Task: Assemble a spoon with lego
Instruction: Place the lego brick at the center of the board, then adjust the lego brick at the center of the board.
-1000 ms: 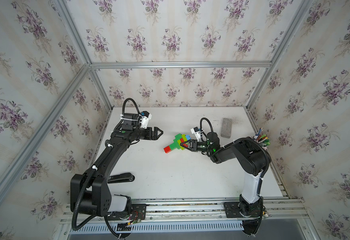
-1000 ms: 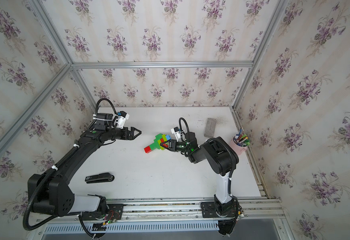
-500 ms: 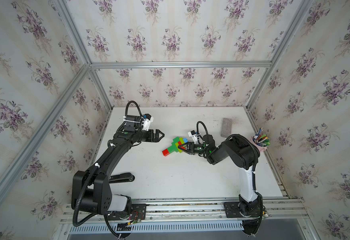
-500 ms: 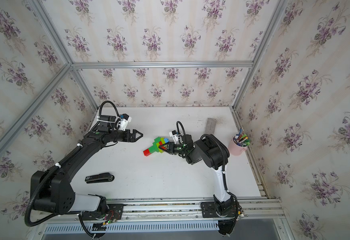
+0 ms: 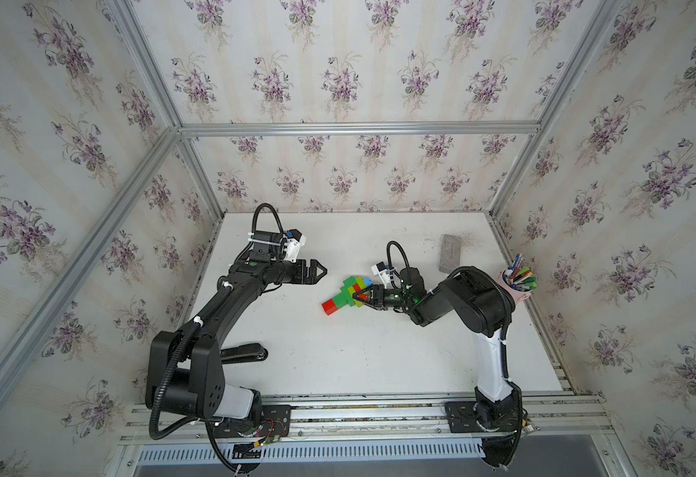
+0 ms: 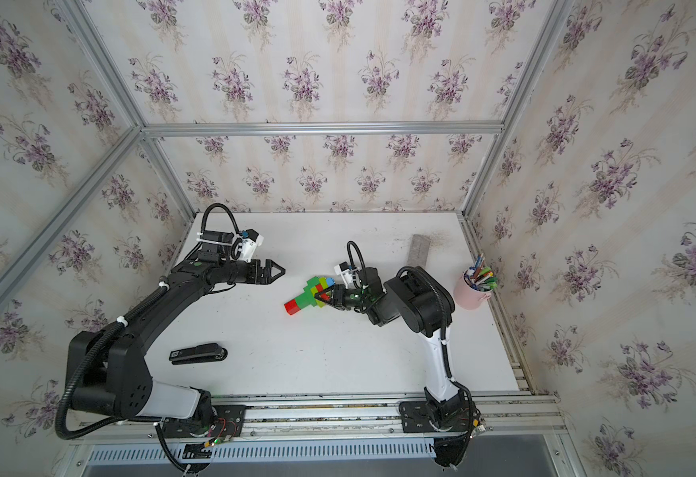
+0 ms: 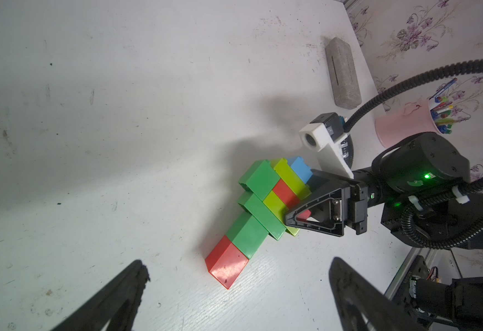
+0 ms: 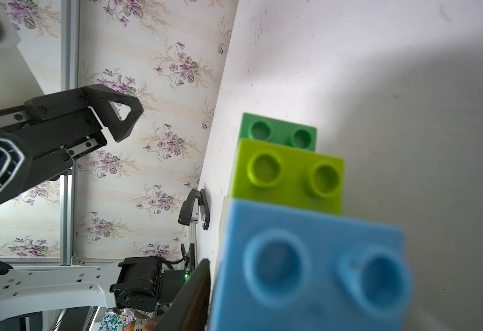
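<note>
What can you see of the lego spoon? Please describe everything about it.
The spoon is a flat build of chunky, glossy plastic bricks: a wide head striped dark green, lime and red, a small blue brick at the tip, and a narrow stem of one green and one red brick. It lies on the white table near its middle, studs sideways. The right end effector is at its head; whether it grips cannot be told.

Left tool (image 5: 322, 271) wide apart.

No legible text or labels
</note>
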Robot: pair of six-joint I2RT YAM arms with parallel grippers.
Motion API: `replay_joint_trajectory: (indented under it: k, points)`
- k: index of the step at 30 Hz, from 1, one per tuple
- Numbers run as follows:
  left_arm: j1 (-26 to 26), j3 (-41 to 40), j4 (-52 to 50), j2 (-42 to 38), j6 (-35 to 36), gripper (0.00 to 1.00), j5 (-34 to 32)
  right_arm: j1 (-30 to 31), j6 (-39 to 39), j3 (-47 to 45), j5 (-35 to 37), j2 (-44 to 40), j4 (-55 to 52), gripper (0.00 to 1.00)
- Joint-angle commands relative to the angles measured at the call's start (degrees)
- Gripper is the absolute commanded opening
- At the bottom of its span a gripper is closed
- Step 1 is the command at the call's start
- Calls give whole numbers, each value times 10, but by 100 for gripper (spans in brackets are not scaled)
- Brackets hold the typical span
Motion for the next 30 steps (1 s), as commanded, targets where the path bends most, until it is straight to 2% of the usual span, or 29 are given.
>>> replay_joint_trajectory:
  k: [1,4,5,8,11,12,13,20,24,30]
  points:
    - [0,-1,6,2,-4,99,5,0,-30,6,-2,-9,-37,48]
    - [0,-4,7,2,-4,99,6,-1,-47,14,3,-17,-81,54]
    - [0,-6,7,2,-4,99,6,-2,-57,16,5,-21,-97,59]
    - [0,-13,12,6,-9,99,10,-9,-81,26,19,-35,-153,81]
    - [-1,-23,25,16,-16,99,18,-16,-116,38,28,-50,-222,87]
    - [-2,-26,29,19,-16,99,22,-17,-132,48,32,-53,-261,91]
    - [-3,-29,33,25,-15,99,26,-20,-156,63,41,-56,-311,99]
    - [-28,-32,78,87,-36,99,47,-41,-255,128,126,-77,-537,100]
    - [-60,-28,109,119,-53,99,43,-59,-273,133,183,-103,-585,100]
    - [-101,-8,127,184,-64,99,26,-86,-292,118,205,-177,-606,100]
